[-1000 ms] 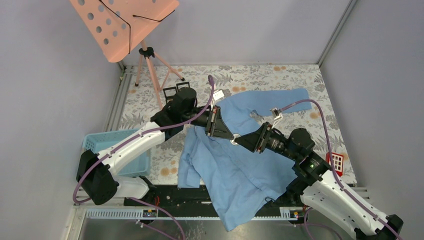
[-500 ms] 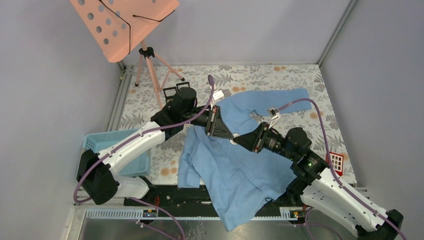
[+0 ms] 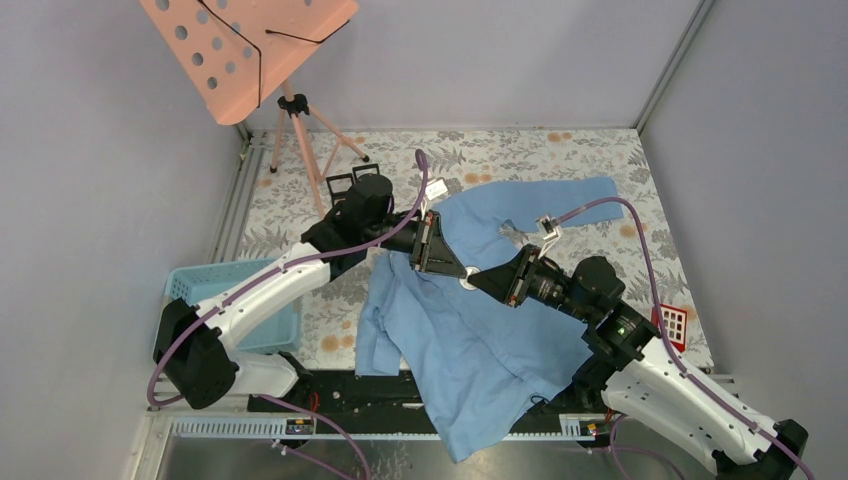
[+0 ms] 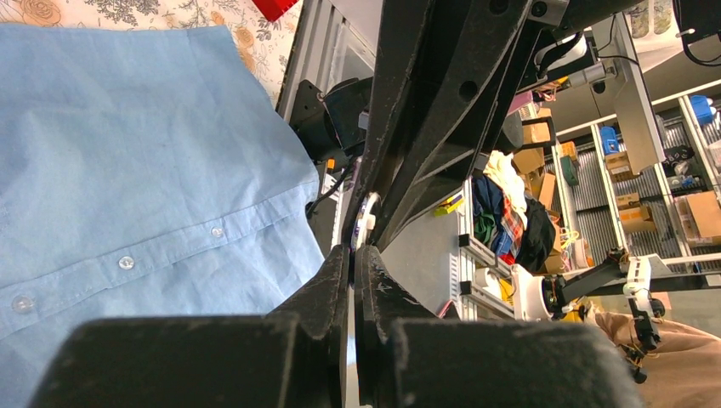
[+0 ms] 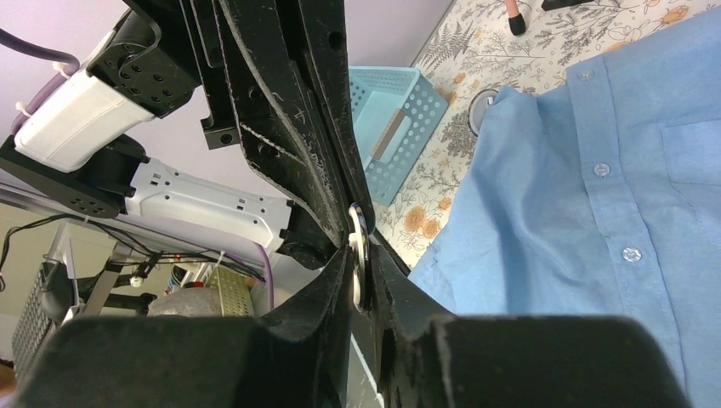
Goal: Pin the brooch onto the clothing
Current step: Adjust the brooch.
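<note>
top external.
- brooch (image 3: pixel 467 283): small white disc, up in the air where my two sets of fingers meet tip to tip. neither arm is nearer.
- left gripper (image 3: pixel 459 275): reaches in from the left, fingers closed tight, pinching the brooch.
- right gripper (image 3: pixel 476 282): reaches in from the right, fingers narrow about the same disc.
- shirt (image 3: pixel 480 350): light blue, spread flat directly under the brooch. its length runs from the far right down over the near edge of the table.
- basket (image 3: pixel 195 282): light blue, well to the left, mostly under my left arm. contents hidden here.

left wrist.
- my left fingers (image 4: pixel 327 289) are pressed together, with the brooch (image 4: pixel 366 225) edge-on at their tips.
- the shirt's button strip lies off to the left.

right wrist.
- my right fingers (image 5: pixel 332 285) flank the brooch (image 5: pixel 358 246) closely, flat sides facing the pads. i cannot tell whether they press it yet.
- the shirt (image 5: pixel 595 212) lies to the right and below.
- the basket (image 5: pixel 400 110) shows a tan strip inside, which i cannot identify.

judgement: the next move is to close my right fingers on the brooch, then open my left.
</note>
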Motion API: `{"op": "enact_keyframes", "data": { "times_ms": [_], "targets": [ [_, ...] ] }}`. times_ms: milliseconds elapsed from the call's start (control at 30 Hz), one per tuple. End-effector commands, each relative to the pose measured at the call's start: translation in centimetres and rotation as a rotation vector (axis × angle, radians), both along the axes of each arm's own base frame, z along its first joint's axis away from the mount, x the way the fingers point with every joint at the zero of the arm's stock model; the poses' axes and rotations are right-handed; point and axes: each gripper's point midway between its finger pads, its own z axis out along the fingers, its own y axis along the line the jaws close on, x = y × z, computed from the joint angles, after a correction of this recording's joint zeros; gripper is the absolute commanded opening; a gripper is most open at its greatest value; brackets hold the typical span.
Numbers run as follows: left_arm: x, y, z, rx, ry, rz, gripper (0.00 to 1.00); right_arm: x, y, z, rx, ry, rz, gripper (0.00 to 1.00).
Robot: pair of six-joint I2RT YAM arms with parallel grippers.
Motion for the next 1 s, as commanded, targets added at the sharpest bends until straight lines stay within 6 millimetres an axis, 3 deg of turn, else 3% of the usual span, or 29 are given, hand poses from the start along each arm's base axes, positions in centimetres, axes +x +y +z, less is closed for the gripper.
{"op": "enact_keyframes", "data": {
  "times_ms": [0, 167, 333, 633, 967],
  "targets": [
    [-0.3, -0.3, 1.1, -0.053, -0.044, -0.032, 0.00, 0.1, 0.0, 1.1, -0.005, -0.042, -0.006, 0.22],
    [0.0, -0.3, 0.7, -0.037, -0.043, -0.020, 0.00, -0.7, -0.3, 2.7, 0.036, -0.075, 0.013, 0.60],
    [0.1, -0.2, 0.5, -0.027, -0.046, -0.013, 0.00, -0.9, -2.1, 4.5, 0.027, -0.141, -0.049, 0.72],
    [0.5, -0.1, 0.1, 0.004, -0.053, 0.014, 0.00, -1.3, -4.4, 3.6, -0.112, -0.176, -0.099, 0.70],
    [0.2, 0.0, 0.3, -0.001, -0.065, -0.003, 0.00, -1.6, -2.8, 1.8, -0.131, -0.129, -0.021, 0.48]
  ]
}}
